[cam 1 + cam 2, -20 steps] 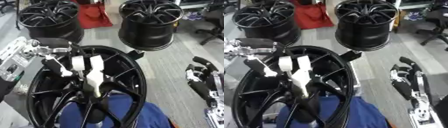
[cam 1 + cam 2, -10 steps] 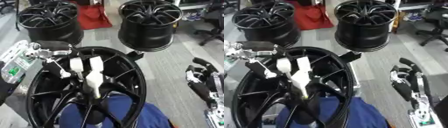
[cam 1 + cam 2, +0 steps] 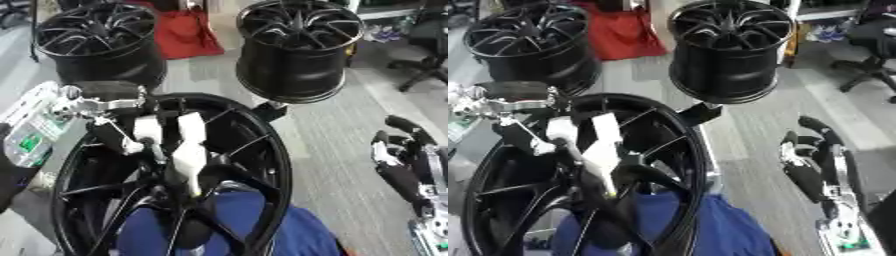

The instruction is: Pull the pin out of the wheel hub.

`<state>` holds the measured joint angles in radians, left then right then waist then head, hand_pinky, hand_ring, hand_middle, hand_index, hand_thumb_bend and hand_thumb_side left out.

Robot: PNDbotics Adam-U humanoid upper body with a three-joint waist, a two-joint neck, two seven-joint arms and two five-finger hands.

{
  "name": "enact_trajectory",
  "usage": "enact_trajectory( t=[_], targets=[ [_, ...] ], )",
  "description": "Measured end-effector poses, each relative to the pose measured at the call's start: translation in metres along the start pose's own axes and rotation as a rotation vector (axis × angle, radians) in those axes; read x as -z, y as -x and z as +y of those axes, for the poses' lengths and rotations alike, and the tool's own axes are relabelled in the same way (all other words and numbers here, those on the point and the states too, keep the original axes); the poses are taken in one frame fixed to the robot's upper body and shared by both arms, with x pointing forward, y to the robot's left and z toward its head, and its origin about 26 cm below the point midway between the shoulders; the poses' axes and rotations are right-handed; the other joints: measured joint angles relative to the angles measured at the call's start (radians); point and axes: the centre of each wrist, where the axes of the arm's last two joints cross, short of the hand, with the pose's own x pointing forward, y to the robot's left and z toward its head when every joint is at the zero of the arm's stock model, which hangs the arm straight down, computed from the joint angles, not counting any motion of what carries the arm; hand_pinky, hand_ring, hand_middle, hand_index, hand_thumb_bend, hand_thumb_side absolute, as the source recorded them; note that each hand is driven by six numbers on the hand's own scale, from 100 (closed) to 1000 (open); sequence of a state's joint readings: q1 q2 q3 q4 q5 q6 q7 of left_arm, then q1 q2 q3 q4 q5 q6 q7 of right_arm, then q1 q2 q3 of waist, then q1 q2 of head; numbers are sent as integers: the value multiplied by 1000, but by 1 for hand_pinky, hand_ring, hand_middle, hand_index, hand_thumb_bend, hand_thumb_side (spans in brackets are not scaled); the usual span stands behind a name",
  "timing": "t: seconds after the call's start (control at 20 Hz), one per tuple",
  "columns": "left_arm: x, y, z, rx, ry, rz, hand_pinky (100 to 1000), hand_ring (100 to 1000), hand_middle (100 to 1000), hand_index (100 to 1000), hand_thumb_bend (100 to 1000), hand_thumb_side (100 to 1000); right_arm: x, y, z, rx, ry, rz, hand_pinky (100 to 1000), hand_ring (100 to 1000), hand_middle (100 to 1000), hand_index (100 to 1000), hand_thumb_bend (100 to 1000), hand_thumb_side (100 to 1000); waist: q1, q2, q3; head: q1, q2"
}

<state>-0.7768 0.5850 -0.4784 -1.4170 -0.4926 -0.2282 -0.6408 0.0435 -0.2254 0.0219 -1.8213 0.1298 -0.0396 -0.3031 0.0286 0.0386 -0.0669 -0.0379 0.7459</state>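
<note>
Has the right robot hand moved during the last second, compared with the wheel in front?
No. The right robot hand rests at the lower right, beside the near wheel, fingers up, with the same gap.

Three black wheel hubs point(image 3: 166, 175) point(image 3: 101, 42) point(image 3: 297, 47); one red bag point(image 3: 188, 32); one blue cloth point(image 3: 227, 225)

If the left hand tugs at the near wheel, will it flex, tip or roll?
The near wheel looks like rigid spoked metal, so it likely won't flex. It seems to rest on blue fabric, which probably damps sliding. The left hand works at its centre; an off-axis pull might rock it. The right hand is off it.
</note>
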Motion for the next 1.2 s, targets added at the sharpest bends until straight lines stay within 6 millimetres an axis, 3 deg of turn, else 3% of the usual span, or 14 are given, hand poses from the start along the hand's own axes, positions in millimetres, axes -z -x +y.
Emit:
enact_trajectory(
  t=[0.25,0.5,0.65,0.85,1.1,1.15,1.2],
  targets=[
    [-28,1,30,16,-78,-4,300,344,374,620,100,100,0,0,0,0,0,1,577,680,796,819,100,278,1,-1,6,-1,0],
    [-81,15,51,33,-168,88,316,356,387,634,100,100,0,1,-1,-2,4,5,577,680,796,819,100,277,5,-4,18,-5,0],
    [-115,32,43,-2,-210,201,315,354,389,641,100,100,-1,2,-1,-4,5,9,577,680,796,819,100,277,4,-6,28,-11,0],
    [-153,56,13,-76,-234,375,328,362,397,649,107,100,0,2,-1,-6,10,12,577,679,796,820,100,277,-1,-6,31,-18,-1],
    [-170,65,2,-88,-256,456,328,362,397,649,107,100,0,2,-2,-7,12,12,577,679,796,820,100,277,-2,-6,31,-19,-1],
    [-171,65,2,-87,-256,461,416,433,471,715,168,121,0,2,-2,-7,13,12,577,679,796,820,100,276,-3,-5,32,-21,-1],
    [-173,67,2,-89,-257,471,416,433,471,715,168,121,0,2,-3,-9,20,13,577,679,796,820,100,276,-5,3,39,-30,-5]
  ],
)
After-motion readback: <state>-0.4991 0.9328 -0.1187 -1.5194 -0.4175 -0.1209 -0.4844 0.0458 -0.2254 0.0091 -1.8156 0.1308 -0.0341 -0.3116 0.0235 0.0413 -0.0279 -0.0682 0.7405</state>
